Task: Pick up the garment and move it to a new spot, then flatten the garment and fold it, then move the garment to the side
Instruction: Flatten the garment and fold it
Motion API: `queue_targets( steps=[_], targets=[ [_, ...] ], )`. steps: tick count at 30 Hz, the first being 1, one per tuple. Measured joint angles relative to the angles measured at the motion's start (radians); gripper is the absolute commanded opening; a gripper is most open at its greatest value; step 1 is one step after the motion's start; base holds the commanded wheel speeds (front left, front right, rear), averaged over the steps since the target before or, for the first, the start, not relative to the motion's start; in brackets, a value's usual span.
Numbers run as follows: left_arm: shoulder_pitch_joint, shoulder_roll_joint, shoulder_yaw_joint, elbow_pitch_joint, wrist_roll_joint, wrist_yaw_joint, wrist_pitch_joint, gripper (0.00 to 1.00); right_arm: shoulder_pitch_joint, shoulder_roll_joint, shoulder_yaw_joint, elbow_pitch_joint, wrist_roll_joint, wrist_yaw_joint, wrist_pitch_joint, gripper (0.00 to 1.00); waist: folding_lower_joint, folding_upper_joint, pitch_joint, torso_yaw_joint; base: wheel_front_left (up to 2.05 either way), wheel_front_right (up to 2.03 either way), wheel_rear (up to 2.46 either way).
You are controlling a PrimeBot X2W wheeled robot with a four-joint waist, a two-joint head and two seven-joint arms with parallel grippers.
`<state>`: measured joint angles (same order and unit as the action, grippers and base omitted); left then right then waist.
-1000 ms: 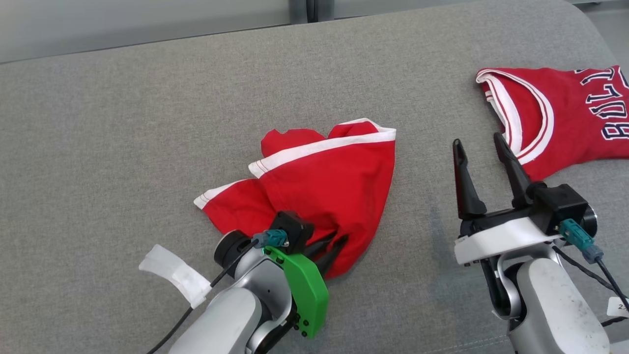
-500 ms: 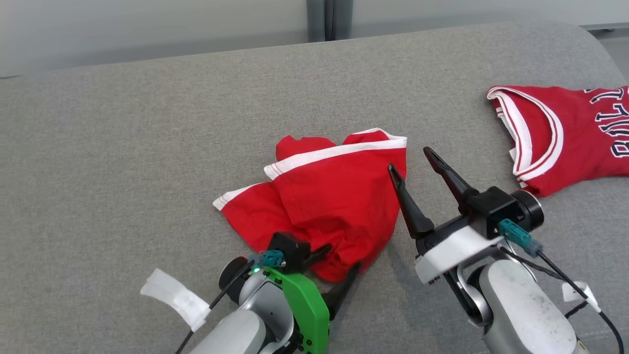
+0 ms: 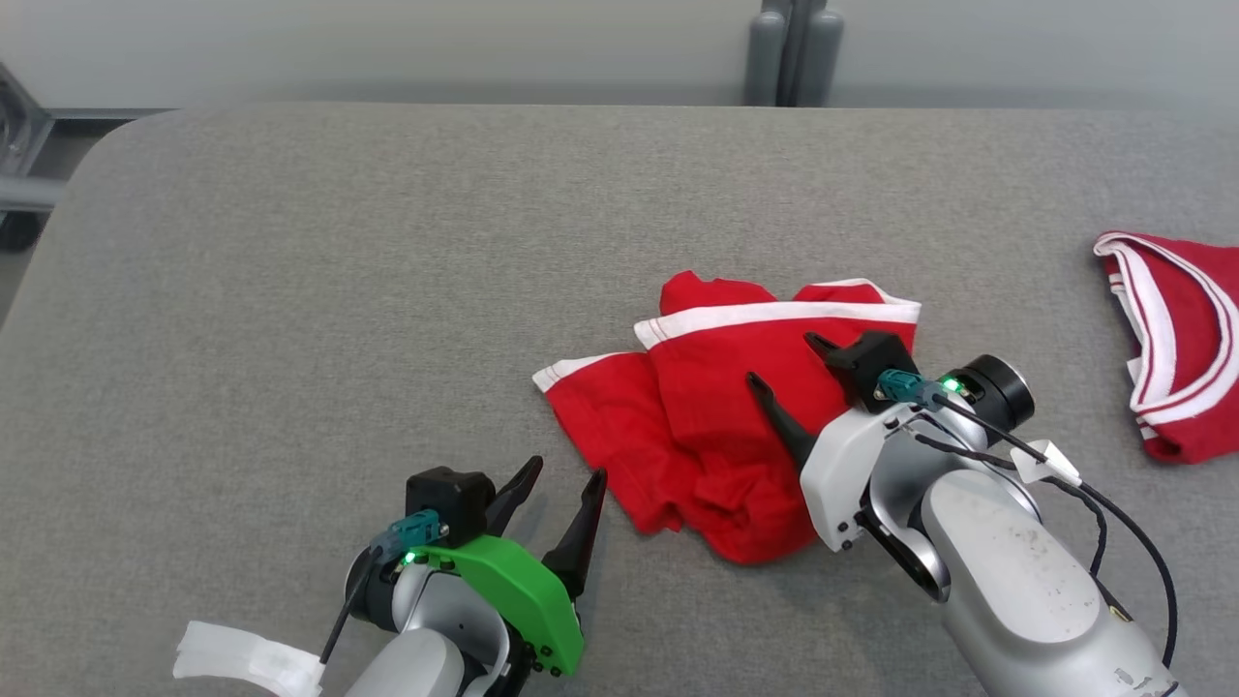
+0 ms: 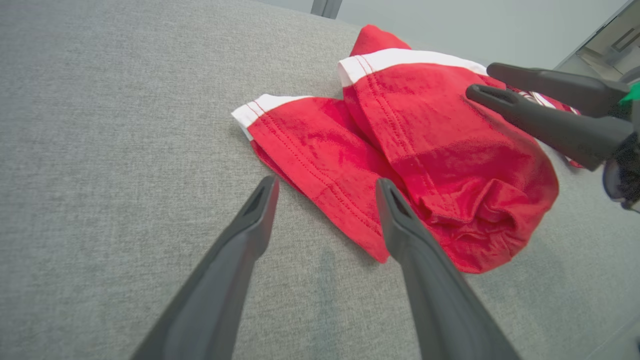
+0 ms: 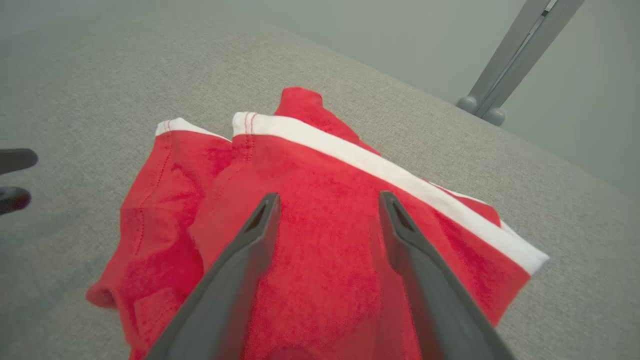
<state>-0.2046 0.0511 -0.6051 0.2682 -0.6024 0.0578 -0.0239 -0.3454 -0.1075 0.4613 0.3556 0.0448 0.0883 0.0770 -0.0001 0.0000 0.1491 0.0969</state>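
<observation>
red garment (image 3: 697, 426) crumpled, second jersey (image 3: 1176, 324) in head view

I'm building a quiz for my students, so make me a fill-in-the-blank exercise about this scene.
The shorts are red with ____ trim. The left pincer carries a ____ plastic cover. The right pincer is open above the ____. The jersey lies to the shorts' ____ in the head view.
Missing: white, green, shorts, right.

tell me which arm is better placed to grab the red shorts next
Right. The right tool, open, hangs directly over the red shorts; the left tool, also open, sits beside their edge over the grey surface.
</observation>
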Motion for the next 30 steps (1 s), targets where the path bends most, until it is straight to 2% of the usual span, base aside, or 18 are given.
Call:
queue_targets(
  steps=[5, 6, 9, 10, 11, 16, 22, 23, 24, 30],
  targets=[
    [0.012, 0.0, -0.005, -0.012, -0.011, 0.001, -0.014, 1.0, -0.011, -0.002, -0.014, 0.068, 0.009, 0.007, 0.069, 1.0, 0.0, 0.0, -0.01, 0.069, 0.0, 0.0, 0.0],
    [0.012, 0.0, -0.008, -0.014, -0.013, 0.001, -0.02, 1.0, -0.014, -0.005, -0.019, 0.08, 0.009, 0.007, 0.084, 0.87, 0.0, 0.0, -0.012, 0.083, 0.0, 0.0, 0.0],
    [0.012, -0.001, -0.013, -0.016, -0.019, -0.001, -0.021, 1.0, -0.014, -0.019, -0.042, 0.108, 0.02, 0.007, 0.117, 0.22, 0.0, 0.0, -0.015, 0.126, 0.0, 0.0, 0.0],
    [0.012, -0.001, -0.011, -0.017, -0.019, -0.001, -0.022, 1.0, -0.015, -0.021, -0.042, 0.112, 0.02, 0.007, 0.126, 0.05, 0.0, 0.0, -0.016, 0.139, 0.0, 0.0, 0.0],
    [0.012, -0.001, -0.003, -0.018, -0.021, -0.001, -0.03, 1.0, -0.016, -0.021, -0.038, 0.116, 0.02, 0.007, 0.128, 0.0, 0.0, 0.0, -0.017, 0.153, 0.0, 0.0, 0.0],
    [0.02, 0.011, 0.046, -0.02, -0.028, 0.008, -0.053, 1.0, -0.054, 0.011, -0.021, 0.092, 0.028, 0.01, 0.13, 0.0, 0.0, 0.0, -0.024, 0.189, 0.0, 0.0, 0.0],
    [0.021, 0.04, 0.088, -0.034, -0.028, 0.019, -0.067, 1.0, -0.074, 0.008, -0.035, 0.032, 0.07, 0.016, 0.11, 0.0, 0.0, 0.0, -0.029, 0.154, 0.0, 0.0, 0.0],
    [0.021, 0.048, 0.094, -0.039, -0.028, 0.019, -0.071, 1.0, -0.073, 0.005, -0.026, 0.032, 0.069, 0.016, 0.114, 0.87, 0.0, 0.0, -0.029, 0.134, 0.0, 0.0, 0.0],
    [0.021, 0.051, 0.094, -0.044, -0.028, 0.019, -0.071, 1.0, -0.073, 0.001, -0.014, 0.034, 0.063, 0.017, 0.119, 1.0, 0.0, 0.0, -0.029, 0.123, 0.0, 0.0, 0.0],
    [0.018, 0.05, 0.082, -0.069, -0.028, 0.023, -0.066, 1.0, -0.073, -0.028, -0.018, 0.037, 0.053, 0.017, 0.128, 1.0, 0.0, 0.0, -0.02, 0.065, 0.0, 0.0, 0.0]
  ],
)
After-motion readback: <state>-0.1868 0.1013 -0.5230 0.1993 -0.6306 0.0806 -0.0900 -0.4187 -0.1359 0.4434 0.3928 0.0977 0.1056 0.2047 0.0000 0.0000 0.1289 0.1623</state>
